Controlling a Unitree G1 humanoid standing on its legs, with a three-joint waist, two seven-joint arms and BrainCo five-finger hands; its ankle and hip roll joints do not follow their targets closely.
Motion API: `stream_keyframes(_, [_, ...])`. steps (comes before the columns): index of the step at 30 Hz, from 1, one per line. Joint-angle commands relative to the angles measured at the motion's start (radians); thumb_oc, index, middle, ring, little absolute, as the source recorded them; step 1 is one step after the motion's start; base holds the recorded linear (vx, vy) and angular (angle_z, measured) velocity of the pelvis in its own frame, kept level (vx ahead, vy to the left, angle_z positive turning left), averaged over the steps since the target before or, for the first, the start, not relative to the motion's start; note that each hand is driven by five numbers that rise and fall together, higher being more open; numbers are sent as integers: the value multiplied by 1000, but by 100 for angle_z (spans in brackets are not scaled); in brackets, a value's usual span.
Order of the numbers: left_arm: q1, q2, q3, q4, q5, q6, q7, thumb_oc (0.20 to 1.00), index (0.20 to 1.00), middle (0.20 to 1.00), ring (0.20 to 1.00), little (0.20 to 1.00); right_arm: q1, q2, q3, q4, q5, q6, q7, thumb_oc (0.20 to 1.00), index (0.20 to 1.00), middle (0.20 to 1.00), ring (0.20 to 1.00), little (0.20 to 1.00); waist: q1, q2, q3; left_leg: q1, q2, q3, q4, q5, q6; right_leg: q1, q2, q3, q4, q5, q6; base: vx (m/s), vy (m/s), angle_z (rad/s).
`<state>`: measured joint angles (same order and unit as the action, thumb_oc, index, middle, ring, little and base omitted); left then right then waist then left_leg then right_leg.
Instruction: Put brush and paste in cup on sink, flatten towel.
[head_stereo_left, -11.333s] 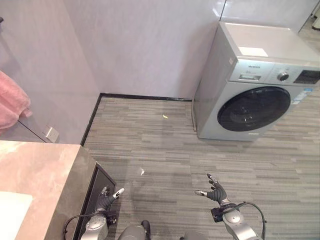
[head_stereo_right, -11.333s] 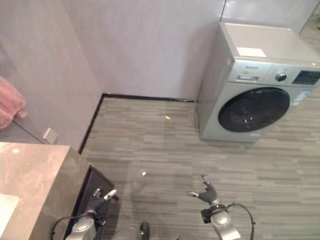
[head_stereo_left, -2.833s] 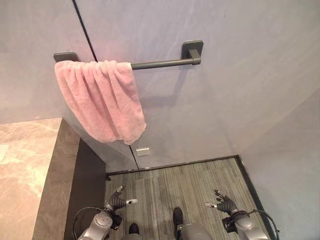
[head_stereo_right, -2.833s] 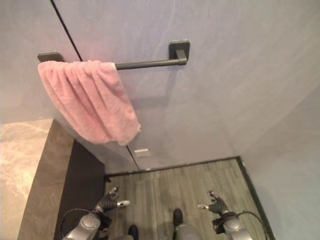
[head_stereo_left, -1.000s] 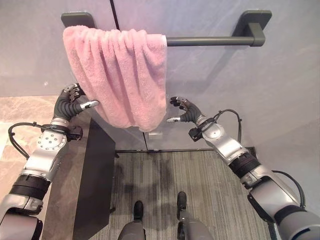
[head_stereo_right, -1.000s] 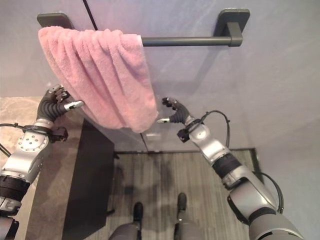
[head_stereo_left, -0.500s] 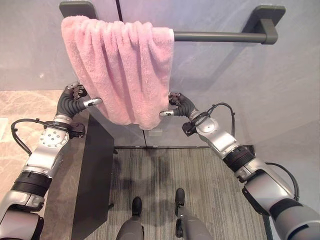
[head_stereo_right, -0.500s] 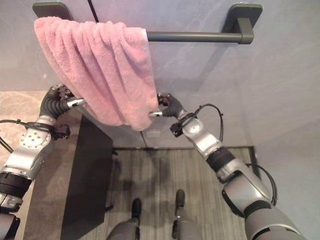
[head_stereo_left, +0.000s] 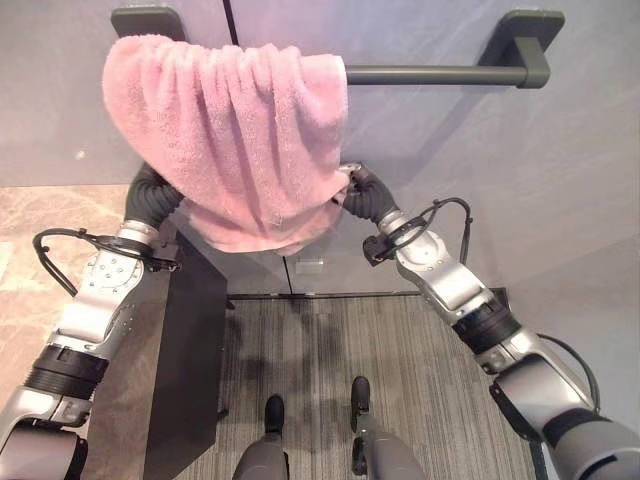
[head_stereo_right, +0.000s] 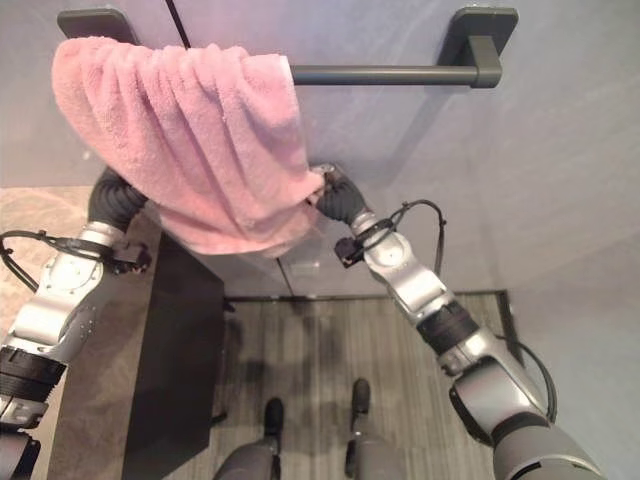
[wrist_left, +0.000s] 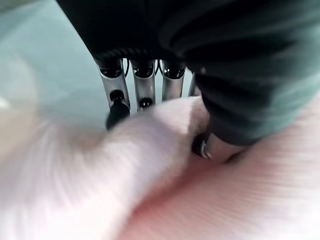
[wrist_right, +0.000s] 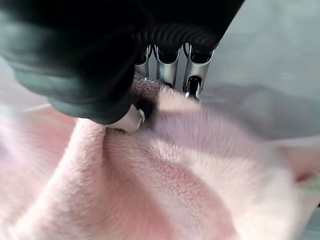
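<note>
Pale grey wall panels (head_stereo_left: 430, 170) rise smooth behind a dark matte towel bar (head_stereo_left: 430, 74), a straight rod held off the wall by blocky square brackets at each end. Its right-hand stretch is bare, with open wall beneath. Over the left stretch hangs the pink towel (head_stereo_left: 235, 130), thick and fluffy terry, bunched into deep vertical folds rather than spread flat, its lower edge gathered up in a soft curved roll.

At that edge's left side the left hand (wrist_left: 145, 92) meets the cloth; its wrist view shows silver fingers (wrist_left: 116, 97) lying behind a ridge of towel and the thumb pressed in from the near side, so it seems to be pinching the pile, though the close view is smeared. At the right corner the right hand (wrist_right: 172, 67) does likewise, dark-tipped fingers (wrist_right: 194, 82) over the fabric and thumb tucked against it, the towel nipped between.

Below left, a marbled beige countertop (head_stereo_left: 40, 240) ends in a sharp corner above a flat black cabinet side (head_stereo_left: 190, 360). Grey striped plank flooring (head_stereo_left: 420, 400) lies open between cabinet and right wall, edged by a dark skirting.
</note>
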<state>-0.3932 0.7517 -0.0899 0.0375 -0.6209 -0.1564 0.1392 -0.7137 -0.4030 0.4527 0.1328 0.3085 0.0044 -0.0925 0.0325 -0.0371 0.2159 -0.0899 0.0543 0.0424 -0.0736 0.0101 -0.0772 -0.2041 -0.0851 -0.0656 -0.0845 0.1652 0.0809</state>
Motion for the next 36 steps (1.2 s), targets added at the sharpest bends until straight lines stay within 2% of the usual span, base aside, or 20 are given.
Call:
stream_keyframes(1, [87,-61,72,-125,-7,-94,25,200,200,200,200,200,59,18,-79,-161,-3,-114,-8,200,200,200,200,200,-17,-17,-47,-30,-86,-9,132,-78,80,30,-80,49,62,-43,89,0,0,0])
stream_keyframes(4, [192,-123,107,-219,25,-93,-2,200,200,200,200,200,171,18,-131,-262,-24,-146,13,200,200,200,200,200,-22,-16,-48,-27,-89,-11,126,-79,82,31,-81,54,60,-46,88,0,0,0])
stream_keyframes(6, [230,-151,107,-208,58,-84,-5,200,200,200,200,200,213,21,-134,-259,-53,-148,16,200,200,200,200,200,-22,-15,-46,-26,-91,-11,123,-76,82,31,-80,56,59,-46,89,0,0,0])
stream_keyframes(10, [268,-178,39,-45,150,-19,2,200,200,200,200,200,281,50,-92,-157,-19,-107,21,200,200,200,200,200,-22,-8,-48,-24,-89,-8,118,-68,81,33,-80,56,57,-44,86,-42,-13,-1])
stream_keyframes(11, [267,-179,9,45,190,25,7,200,200,200,200,200,289,60,-64,-100,-24,-70,17,200,200,200,200,200,-21,-1,-52,-19,-87,-8,112,-61,79,40,-80,53,54,-44,83,-56,-16,0])
stream_keyframes(14, [260,-166,2,62,256,44,20,200,200,200,200,200,274,87,-60,-103,11,-59,0,200,200,200,200,200,-20,10,-62,-11,-83,-9,94,-49,75,48,-79,48,43,-42,82,-14,-3,0])
stream_keyframes(19, [245,-134,52,-73,216,12,35,200,200,200,200,200,194,68,-86,-225,16,-87,-18,200,200,200,200,200,-18,12,-80,5,-81,-13,58,-29,68,58,-76,44,32,-39,79,-26,-22,0])
stream_keyframes(20, [230,-121,96,-159,201,-16,59,200,200,200,200,200,152,63,-113,-290,18,-114,-34,200,200,200,200,200,-14,13,-91,15,-78,-15,47,-25,66,66,-73,42,25,-39,80,-20,-34,1])
stream_keyframes(24, [218,-129,134,-250,184,-45,70,200,200,200,200,200,129,72,-138,-362,17,-140,-50,200,200,200,200,200,-15,13,-104,30,-76,-17,28,-15,64,78,-70,42,15,-39,80,-5,-8,1])
stream_keyframes(25, [212,-147,144,-290,156,-69,72,200,200,200,200,200,125,78,-152,-408,23,-160,-49,200,200,200,200,200,-17,14,-112,37,-74,-16,15,-9,61,83,-67,43,10,-38,80,0,0,0])
stream_keyframes(31, [214,-167,163,-338,172,-81,83,200,200,200,200,200,152,85,-169,-463,40,-174,-43,200,200,200,200,200,-21,15,-127,44,-64,-16,-9,8,49,91,-62,40,5,-42,78,-3,-5,0])
stream_keyframes(33, [227,-203,160,-366,134,-93,64,200,200,200,200,200,209,79,-203,-504,37,-187,-43,200,200,200,200,200,-31,17,-136,51,-59,-16,-12,9,45,96,-62,38,4,-44,76,0,0,0])
stream_keyframes(36, [268,-240,121,-317,123,-72,54,200,200,200,200,200,267,89,-204,-481,14,-192,-49,200,200,200,200,200,-39,22,-138,61,-56,-14,-13,9,45,105,-62,36,4,-45,76,0,0,0])
